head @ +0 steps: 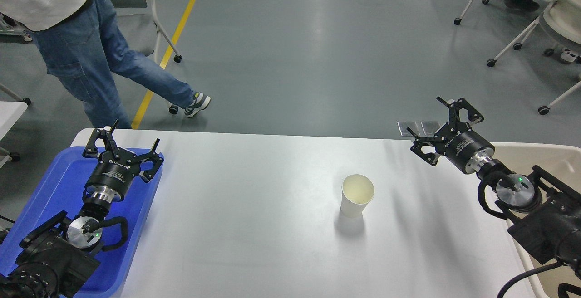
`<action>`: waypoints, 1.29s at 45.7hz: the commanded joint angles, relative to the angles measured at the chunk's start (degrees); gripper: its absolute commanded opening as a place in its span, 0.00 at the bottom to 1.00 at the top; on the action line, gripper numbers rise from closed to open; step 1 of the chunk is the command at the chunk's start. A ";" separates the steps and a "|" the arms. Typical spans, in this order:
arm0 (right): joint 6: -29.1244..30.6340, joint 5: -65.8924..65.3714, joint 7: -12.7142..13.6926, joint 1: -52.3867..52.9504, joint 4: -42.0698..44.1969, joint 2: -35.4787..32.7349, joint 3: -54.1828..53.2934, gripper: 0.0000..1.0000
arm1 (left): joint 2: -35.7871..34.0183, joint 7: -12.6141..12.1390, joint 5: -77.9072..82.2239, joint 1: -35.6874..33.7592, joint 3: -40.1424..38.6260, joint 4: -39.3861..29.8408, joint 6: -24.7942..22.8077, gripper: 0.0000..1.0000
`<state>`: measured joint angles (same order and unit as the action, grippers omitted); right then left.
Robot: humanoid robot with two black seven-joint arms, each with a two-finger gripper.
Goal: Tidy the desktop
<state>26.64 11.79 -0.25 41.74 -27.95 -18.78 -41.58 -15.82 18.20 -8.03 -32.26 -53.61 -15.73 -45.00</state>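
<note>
The white desktop (254,207) fills the lower middle of the head view. One white paper cup (357,195) stands upright on it, right of centre, and looks empty inside. My left gripper (133,134) hovers open above the far end of the blue tray (50,193), with nothing between its fingers. Over the desktop's far right corner my right gripper (426,115) is open and empty too, well to the right of the cup and beyond it.
A beige bin (556,162) sits along the right edge under my right arm. A person in jeans (91,57) walks past the far left corner. Wheeled chairs (540,21) stand at the back right, another chair (140,17) at the back left.
</note>
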 commanded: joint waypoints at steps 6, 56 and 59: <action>-0.10 -0.01 -0.02 0.10 -0.08 0.06 0.01 1.00 | 0.00 -0.09 0.21 0.00 0.00 0.00 0.00 1.00; -2.20 -9.76 0.42 3.70 -5.26 -0.12 1.15 1.00 | 0.00 -0.01 0.21 -0.09 0.00 0.00 0.00 1.00; -3.26 -13.10 0.60 4.75 -7.19 -0.38 1.24 1.00 | 0.00 -0.01 0.21 0.00 0.00 0.00 0.00 1.00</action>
<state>25.46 6.67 -0.07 43.79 -31.69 -18.89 -40.52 -15.82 18.20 -7.81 -32.30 -53.61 -15.73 -45.00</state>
